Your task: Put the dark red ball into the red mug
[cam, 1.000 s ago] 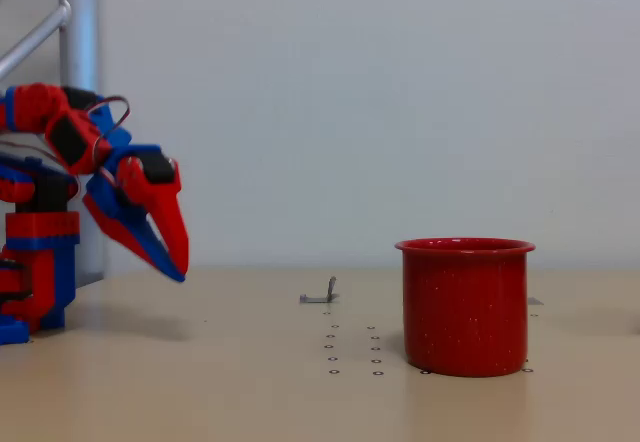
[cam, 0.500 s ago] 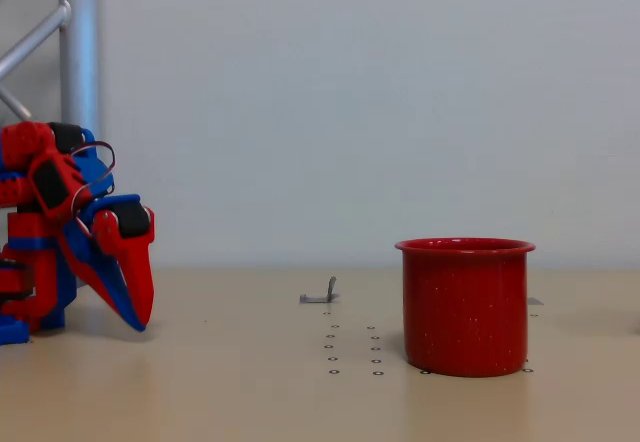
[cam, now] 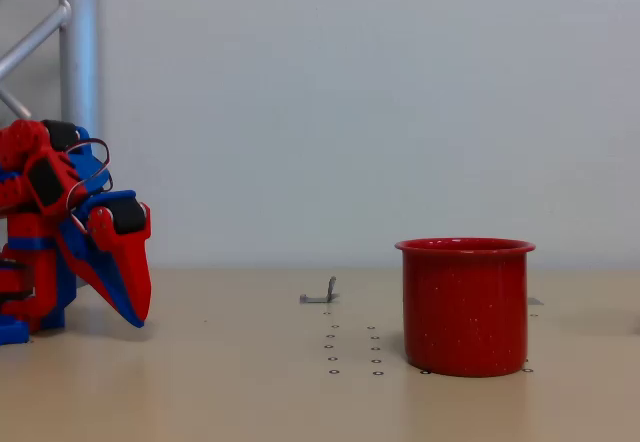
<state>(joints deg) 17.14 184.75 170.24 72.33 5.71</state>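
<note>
Standing on the tan table (cam: 230, 402) at the right of the fixed view, the red mug (cam: 465, 307) was recorded upright, its flared rim level and its speckled wall facing the camera. What lay inside it could not be seen from this low angle, and the dark red ball could not be located. A small grey metal piece (cam: 321, 295) was noted on the table to the left of the mug, farther back, with rows of small dark marks (cam: 352, 352) in front of it. The red and blue gripper (cam: 137, 317) was logged at the far left, well apart from the mug, pointed downward with its tips just above the table. Its fingers lay together with nothing held between them. A metal post (cam: 78, 112) was listed behind the arm.
</note>
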